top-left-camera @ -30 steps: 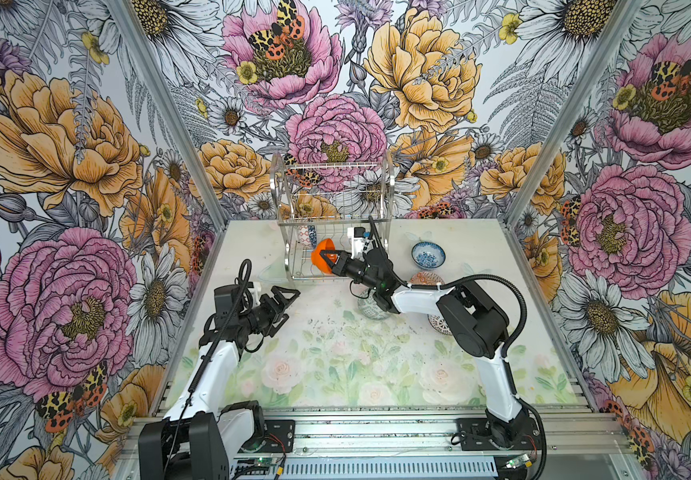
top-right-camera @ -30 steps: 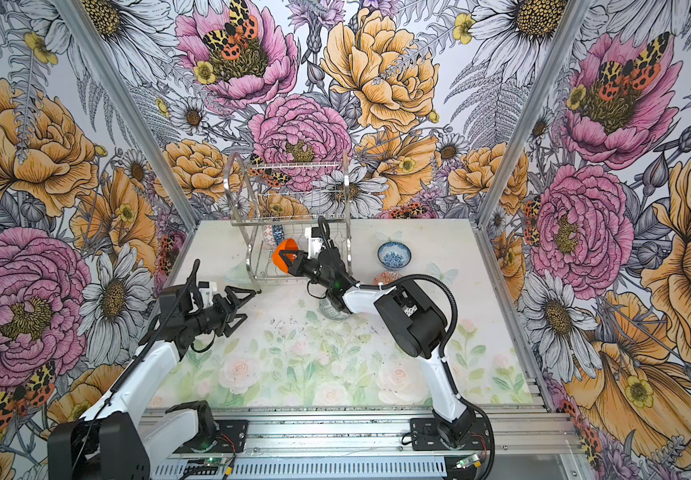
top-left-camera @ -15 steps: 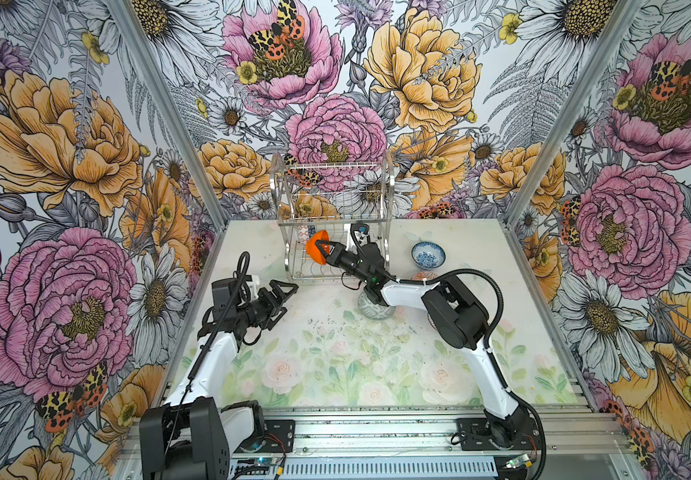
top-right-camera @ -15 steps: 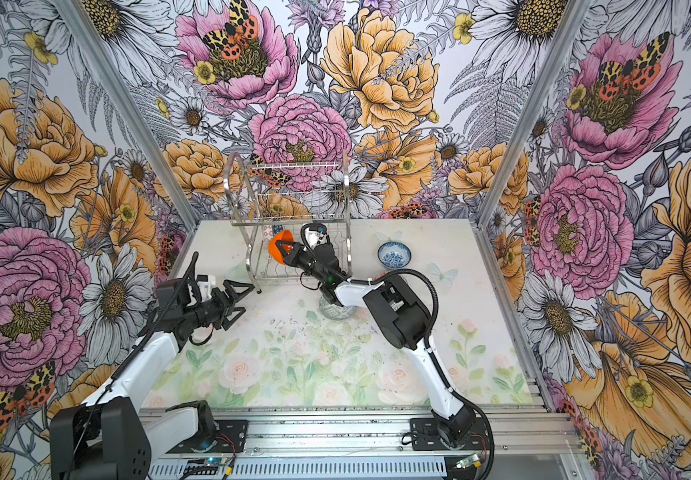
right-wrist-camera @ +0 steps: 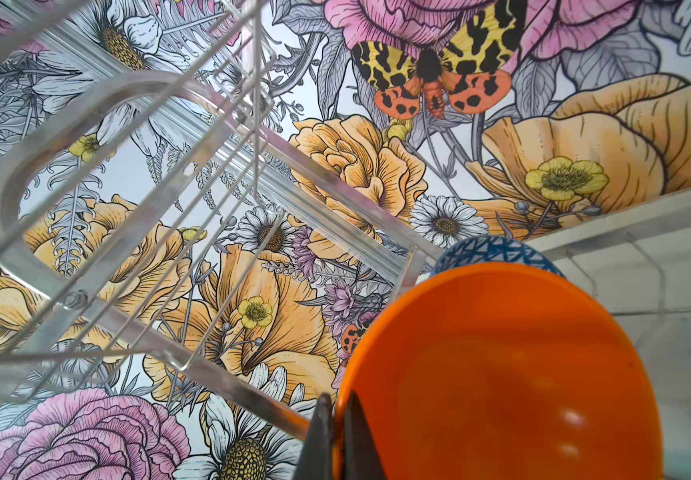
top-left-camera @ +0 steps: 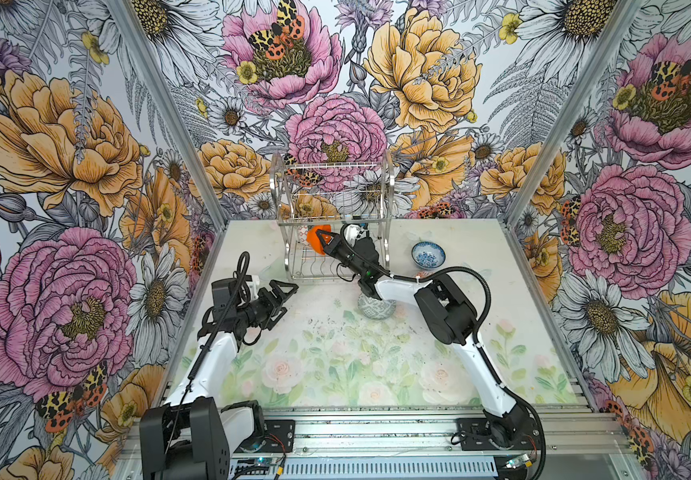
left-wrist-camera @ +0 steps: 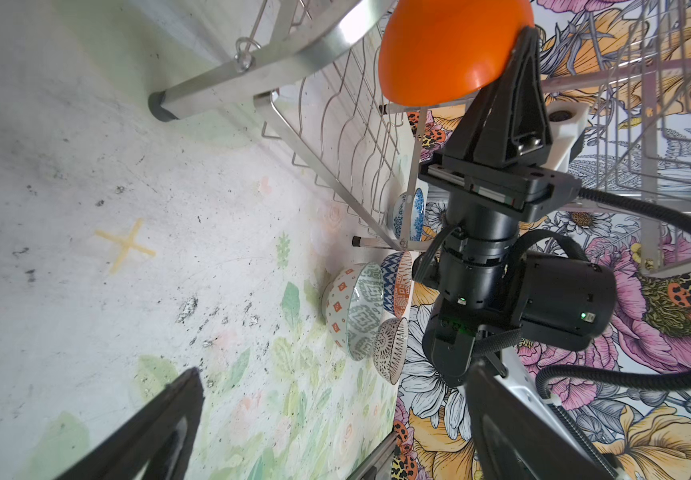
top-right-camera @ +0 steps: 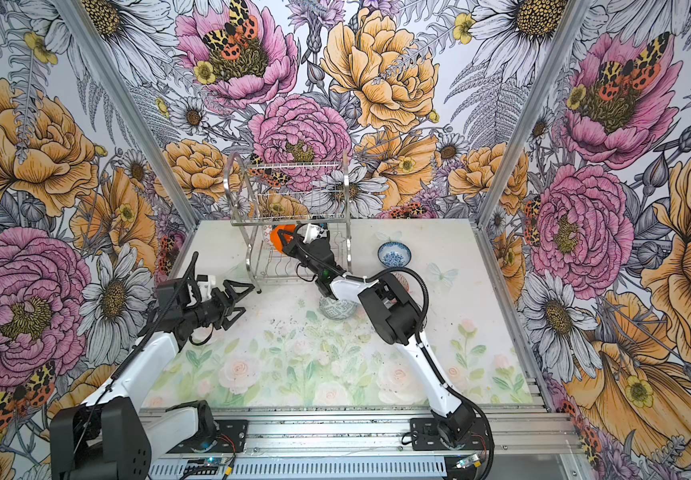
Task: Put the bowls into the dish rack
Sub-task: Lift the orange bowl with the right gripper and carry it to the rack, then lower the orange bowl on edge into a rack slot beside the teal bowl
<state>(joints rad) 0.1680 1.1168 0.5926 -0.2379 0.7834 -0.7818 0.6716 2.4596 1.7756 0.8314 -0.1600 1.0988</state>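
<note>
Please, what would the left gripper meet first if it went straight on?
Most likely the large patterned bowl on the table, ahead of the open left gripper; depth is uncertain.

We see the right gripper (left-wrist-camera: pixel 522 45) pinching the rim of a glossy orange bowl (left-wrist-camera: pixel 443 50) over the dish rack's lower tier; three patterned bowls (left-wrist-camera: pixel 356 309) cluster on the table (left-wrist-camera: pixel 128 166) beyond.
</note>
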